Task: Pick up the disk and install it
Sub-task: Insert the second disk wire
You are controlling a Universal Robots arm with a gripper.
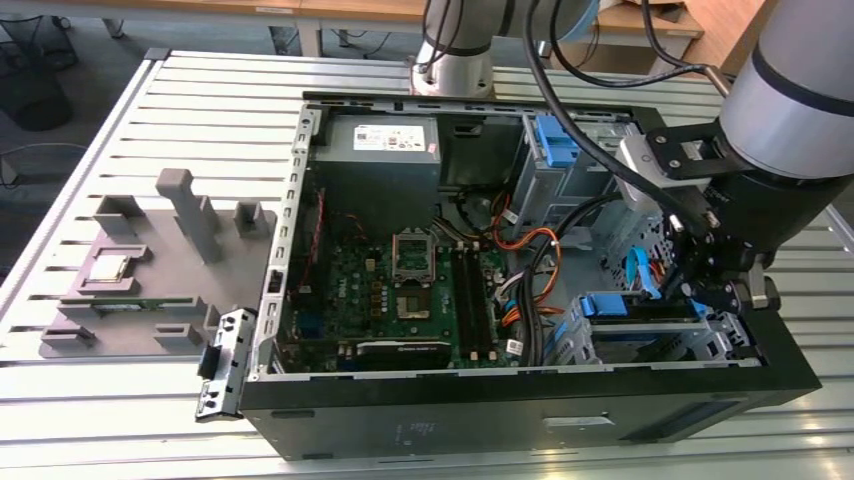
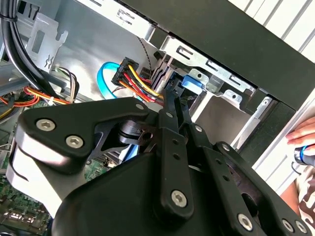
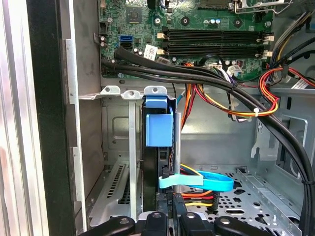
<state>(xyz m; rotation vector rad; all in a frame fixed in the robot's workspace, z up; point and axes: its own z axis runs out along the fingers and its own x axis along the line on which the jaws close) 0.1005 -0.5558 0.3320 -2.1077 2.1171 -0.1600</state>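
Observation:
The disk point(image 3: 158, 123) stands on edge inside the metal drive cage point(image 3: 123, 147) of the open computer case. Its bright blue carrier faces outward and its dark body runs down toward my fingers. In the exterior view the disk's blue frame point(image 1: 627, 305) lies in the bay at the case's lower right corner. My gripper point(image 3: 173, 219) reaches down into that bay, its fingers close together at the disk's near end. In the second wrist view the narrow gripper tip point(image 2: 173, 93) touches the blue carrier point(image 2: 192, 82). Nothing is lifted clear of the cage.
A blue flat cable point(image 3: 202, 181) and red-yellow power wires point(image 3: 197, 200) hang beside the disk. Thick black cables point(image 3: 216, 83) cross above the cage. Another blue carrier point(image 1: 554, 140) fills the upper bay. A grey parts fixture point(image 1: 147, 270) lies outside. A person's hand point(image 2: 302, 135) rests beyond the case wall.

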